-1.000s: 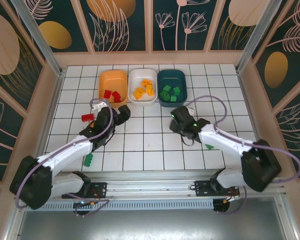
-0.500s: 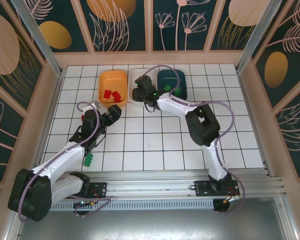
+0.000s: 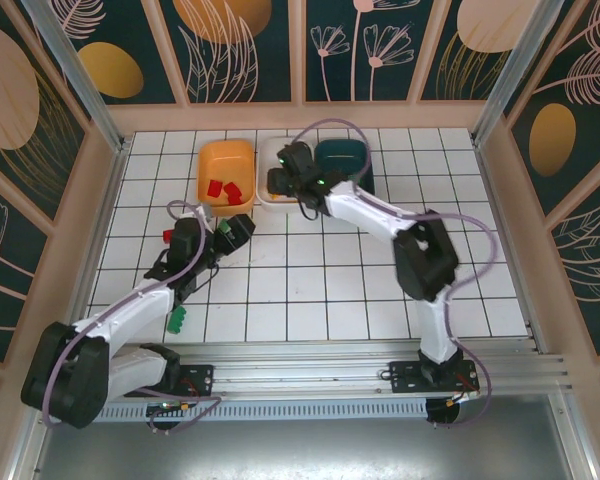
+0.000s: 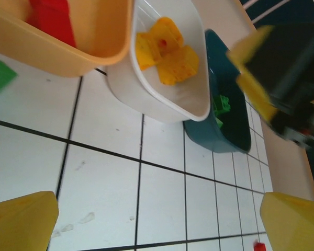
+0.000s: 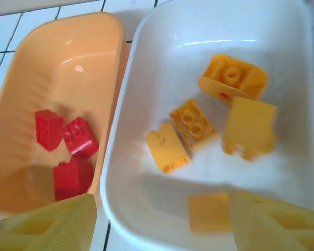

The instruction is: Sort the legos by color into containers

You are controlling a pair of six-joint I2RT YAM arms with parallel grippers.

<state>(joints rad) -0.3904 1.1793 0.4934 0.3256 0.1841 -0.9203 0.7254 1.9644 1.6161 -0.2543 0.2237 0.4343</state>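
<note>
Seemingly mid drop-off: hovered over the white tray (image 5: 118, 157) with the right end effector (image 5: 162, 209) parted, yellow-orange lego (image 5: 209, 212) loose beneath — probably called next for the wide-spread left end effector (image 4: 157, 219) to pinch the red lego (image 3: 167, 235) off the tabletop (image 3: 310, 290).

White gridded table (image 3: 310, 280). Three trays in a row at 12: orange (image 3: 225, 160), white (image 4: 146, 99), teal (image 3: 345, 155), sides touching. Loose on the tiles: red lego (image 3: 167, 236) at 9, green lego (image 3: 177, 320) at 8, flat green piece (image 4: 0, 77) just beside orange.
</note>
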